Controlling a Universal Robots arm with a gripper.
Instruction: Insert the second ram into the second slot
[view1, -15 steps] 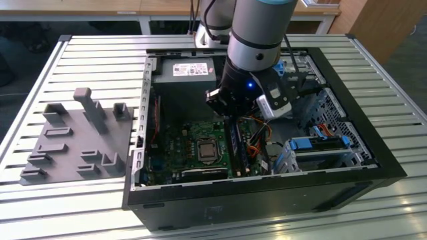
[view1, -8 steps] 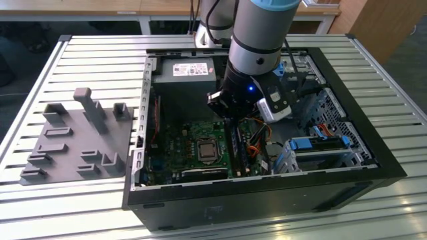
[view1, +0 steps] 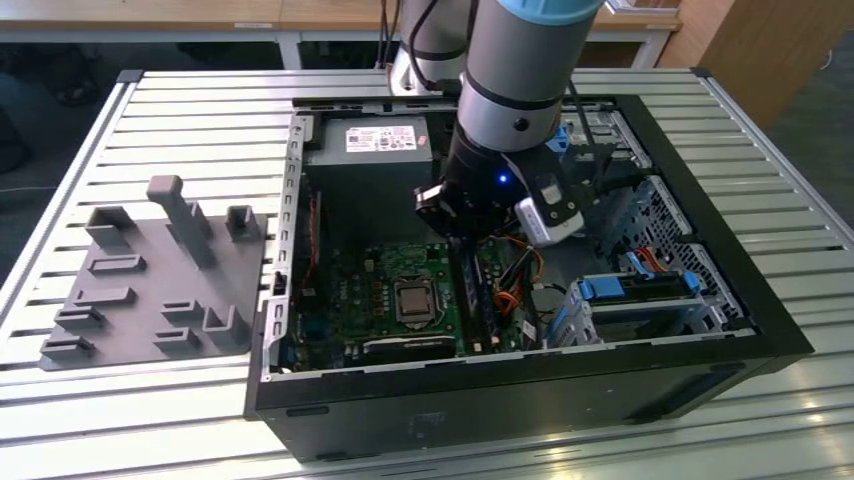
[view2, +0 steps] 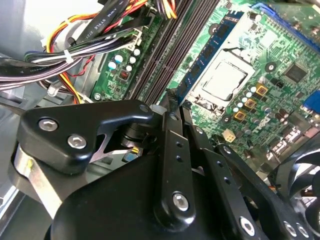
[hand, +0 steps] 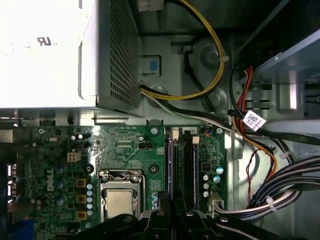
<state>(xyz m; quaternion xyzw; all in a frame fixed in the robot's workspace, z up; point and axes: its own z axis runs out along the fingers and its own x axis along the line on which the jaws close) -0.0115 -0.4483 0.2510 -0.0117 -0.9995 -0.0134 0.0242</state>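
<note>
My gripper (view1: 461, 230) reaches down inside the open computer case, over the green motherboard (view1: 360, 300). It is shut on the second ram (view2: 205, 55), a thin blue-green stick standing on edge. The stick runs away from the fingertips (view2: 172, 117) along the memory slots (view2: 162, 55), on the side nearest the processor socket (view2: 222, 82). In the first wrist view the second ram (hand: 169, 170) lies in line with the slots (hand: 182, 165), between pale end latches, and passes under the gripper (hand: 174, 212). I cannot tell how deep it sits.
The silver power supply (view1: 380, 140) fills the back of the case. Bundled cables (view2: 75, 55) crowd the slots' outer side. Blue drive brackets (view1: 641, 287) stand toward the exterior view's right. A grey fixture plate (view1: 154, 270) lies on the slatted table at the exterior view's left.
</note>
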